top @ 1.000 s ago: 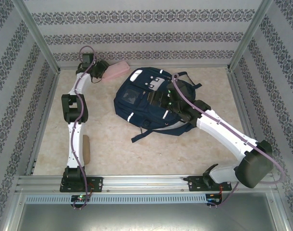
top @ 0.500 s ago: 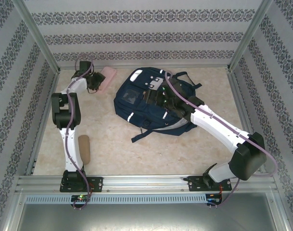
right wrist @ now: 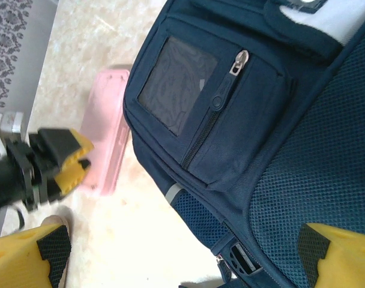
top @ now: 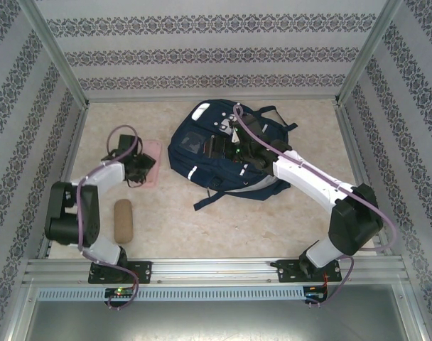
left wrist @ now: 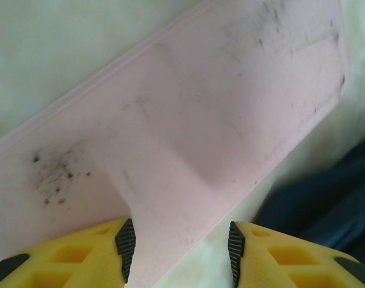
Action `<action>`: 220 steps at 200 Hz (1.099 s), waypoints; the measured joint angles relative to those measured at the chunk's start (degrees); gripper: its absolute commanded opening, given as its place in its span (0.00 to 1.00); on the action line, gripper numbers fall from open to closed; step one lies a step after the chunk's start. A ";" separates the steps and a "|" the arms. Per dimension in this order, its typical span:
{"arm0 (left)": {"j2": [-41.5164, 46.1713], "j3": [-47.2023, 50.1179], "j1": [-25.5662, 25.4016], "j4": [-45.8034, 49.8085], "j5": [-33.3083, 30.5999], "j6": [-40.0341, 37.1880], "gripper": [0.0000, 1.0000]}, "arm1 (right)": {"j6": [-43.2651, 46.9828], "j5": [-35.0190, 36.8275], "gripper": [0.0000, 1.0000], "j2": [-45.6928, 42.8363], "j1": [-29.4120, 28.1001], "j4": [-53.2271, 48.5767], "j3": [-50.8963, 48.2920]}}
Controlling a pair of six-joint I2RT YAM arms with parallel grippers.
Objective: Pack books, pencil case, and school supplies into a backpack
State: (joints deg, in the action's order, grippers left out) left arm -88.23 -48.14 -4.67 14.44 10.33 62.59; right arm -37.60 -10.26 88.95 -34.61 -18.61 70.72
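Partly open, the left gripper [left wrist: 179,243] is over the pencil case [left wrist: 188,120]: the case's long edge runs between the jaws, with the left black ribbed pad [left wrist: 126,243] against it. Fingers are yellow plastic with cut-out webs. Case is a flat pale pink oblong with rounded corners, a shallow raised strip down its face and dark scuff specks in two patches. Top view puts it left of the backpack [right wrist: 260,150], near but apart. Can't tell if it rests on the table [top: 202,227] or is lifted off it

Right gripper [right wrist: 182,252] is released, jaws spread wide with nothing between them, hanging over the backpack's front. Below it is a zip pocket [right wrist: 212,114] with a dark see-through window and a metal zip pull running diagonally, coarse mesh panel beside it, and a thin white reflective strip at the lower seam. Backpack is navy woven fabric, lying flat mid-table, white patch towards the far end, dark straps trailing off the near and right sides

Tan piece [top: 122,220], a rounded oblong, lies flat on the table near the left arm's base, nearer the arms than the case and clear of it

Table is pale cream with a faint marbled pattern. Walls [top: 216,57] on three sides carry white paper with grey floral bands. Aluminium posts stand at the corners, and a frame rail [top: 216,268] runs across the near edge with both arm bases bolted on
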 measured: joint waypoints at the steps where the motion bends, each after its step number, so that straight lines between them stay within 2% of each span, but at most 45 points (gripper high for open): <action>1: 0.22 0.20 -0.22 0.02 -0.07 0.15 0.49 | 0.04 -0.11 0.98 0.07 0.00 0.02 0.00; 25: 6.51 6.25 -8.28 -0.13 -1.88 6.16 0.50 | 0.76 -1.22 0.98 0.72 -0.02 0.48 0.00; 51: 8.94 7.76 -14.88 0.26 -3.61 10.88 0.50 | 2.12 -1.25 0.98 1.14 -0.11 0.39 0.09; 68: 8.96 6.95 -17.68 1.97 -4.35 12.04 0.53 | 2.93 -1.20 0.98 1.77 -0.44 0.15 0.52; 86: 9.35 5.03 -18.36 5.20 -5.22 12.11 0.55 | 3.32 -1.16 0.98 2.16 -1.29 0.04 0.70; 118: 13.44 0.59 -15.08 10.84 -7.06 9.46 0.61 | 3.50 -0.87 0.98 2.78 -4.17 0.22 0.70; 127: 14.40 -0.63 -13.20 12.02 -7.13 8.41 0.71 | 3.54 -0.66 0.98 3.26 -5.25 0.24 0.79; 170: 17.59 -4.52 -4.72 18.51 -7.43 1.20 0.94 | 5.03 1.11 0.98 11.21 -11.76 -0.46 5.22; 195: 19.06 -5.77 -1.40 21.92 -7.32 -3.13 0.94 | 6.34 2.84 0.98 16.70 -15.72 -1.49 9.31; 220: 19.45 -6.05 0.28 23.21 -5.99 -6.54 0.94 | 6.36 4.92 0.98 18.47 -17.09 -2.32 9.81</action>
State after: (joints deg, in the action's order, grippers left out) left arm -68.77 -54.19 -4.38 37.65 4.34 56.05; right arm -31.24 -5.34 107.42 -51.70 -20.93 80.53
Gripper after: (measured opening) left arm 0.939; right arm 0.982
